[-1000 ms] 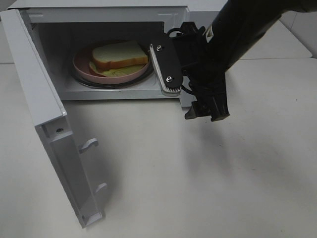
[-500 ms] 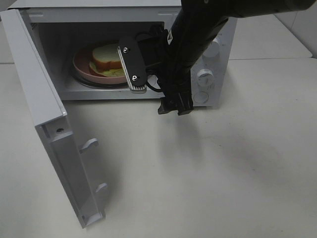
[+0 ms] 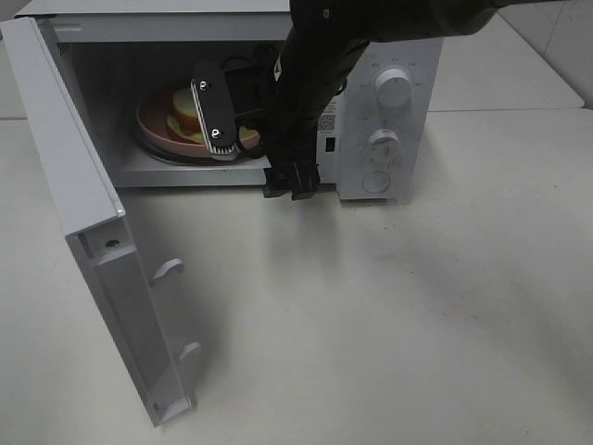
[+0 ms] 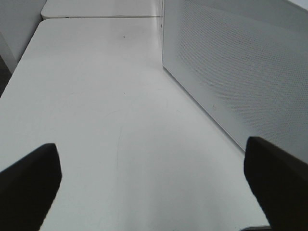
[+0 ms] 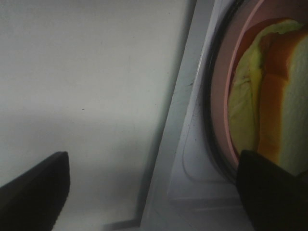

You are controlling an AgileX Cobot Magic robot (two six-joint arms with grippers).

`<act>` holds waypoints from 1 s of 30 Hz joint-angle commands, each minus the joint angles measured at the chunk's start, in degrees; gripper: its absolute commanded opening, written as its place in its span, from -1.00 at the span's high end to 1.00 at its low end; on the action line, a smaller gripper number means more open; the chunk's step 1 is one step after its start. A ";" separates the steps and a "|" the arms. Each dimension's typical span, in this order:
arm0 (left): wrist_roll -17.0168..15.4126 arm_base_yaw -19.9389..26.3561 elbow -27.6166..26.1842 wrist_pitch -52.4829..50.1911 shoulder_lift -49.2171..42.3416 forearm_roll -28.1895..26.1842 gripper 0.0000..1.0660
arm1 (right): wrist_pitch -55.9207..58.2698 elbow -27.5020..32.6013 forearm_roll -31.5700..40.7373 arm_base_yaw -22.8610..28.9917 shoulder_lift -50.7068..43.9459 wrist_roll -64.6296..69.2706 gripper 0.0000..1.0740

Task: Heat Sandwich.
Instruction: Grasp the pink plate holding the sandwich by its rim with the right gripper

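Observation:
The sandwich [image 3: 185, 116] lies on a round pink plate [image 3: 151, 122] inside the open microwave [image 3: 398, 46]. In the right wrist view its white bread, orange crust and yellow-green filling [image 5: 269, 96] show over the plate rim [image 5: 222, 86]. My right gripper [image 5: 153, 192] hangs open at the cavity's mouth, above the front sill and the plate's near edge, with nothing between its jaws. One of its fingers [image 3: 211, 113] covers part of the sandwich. My left gripper [image 4: 154, 192] is open over bare table, out of the exterior high view.
The microwave door [image 3: 83, 195] stands swung out to the left, its latch hooks [image 3: 167, 271] facing the table. Two knobs [image 3: 394, 88] and a round button [image 3: 375, 183] sit on the control panel. A perforated white wall [image 4: 231, 72] runs beside my left gripper.
My right arm has swept left across the microwave front. It now uncovers the control panel and hides most of the sandwich. The sandwich, plate and door have not moved.

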 commanded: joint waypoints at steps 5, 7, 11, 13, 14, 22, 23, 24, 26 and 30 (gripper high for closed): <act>-0.23 0.06 0.17 -0.17 -1.26 0.06 -0.83 | -0.34 -5.96 -0.06 0.34 5.16 1.72 -0.64; -0.23 0.06 0.17 -0.17 -1.26 0.06 -0.83 | -0.29 -7.79 -0.06 0.34 6.47 2.12 -0.64; -0.23 0.06 0.17 -0.17 -1.26 0.11 -0.83 | -0.11 -11.40 -0.11 0.34 9.11 3.27 -0.63; -0.23 0.06 0.17 -0.17 -1.26 0.29 -0.83 | 0.52 -13.01 -0.11 0.34 10.49 3.38 -0.62; -0.23 0.06 0.17 -0.17 -1.26 0.29 -0.83 | 0.92 -13.75 -0.11 0.34 11.06 3.38 -0.62; -0.69 0.06 0.17 -0.17 -1.26 2.12 -0.83 | 1.20 -19.25 -0.11 0.34 15.53 3.38 -0.59; -0.69 0.06 0.17 -0.17 -1.26 2.29 -0.83 | 1.20 -19.77 -0.11 0.34 16.16 3.38 -0.59; -0.69 0.06 0.17 -0.17 -1.26 2.46 -0.83 | 1.20 -20.23 -0.11 0.34 16.50 3.38 -0.59; -0.69 0.06 0.17 -0.23 -1.26 2.81 -0.83 | 1.32 -21.20 -0.11 0.23 17.53 3.38 -0.58; -0.69 0.06 0.17 -0.23 -1.26 3.21 -0.83 | 1.89 -22.75 0.17 0.00 19.37 3.38 -0.56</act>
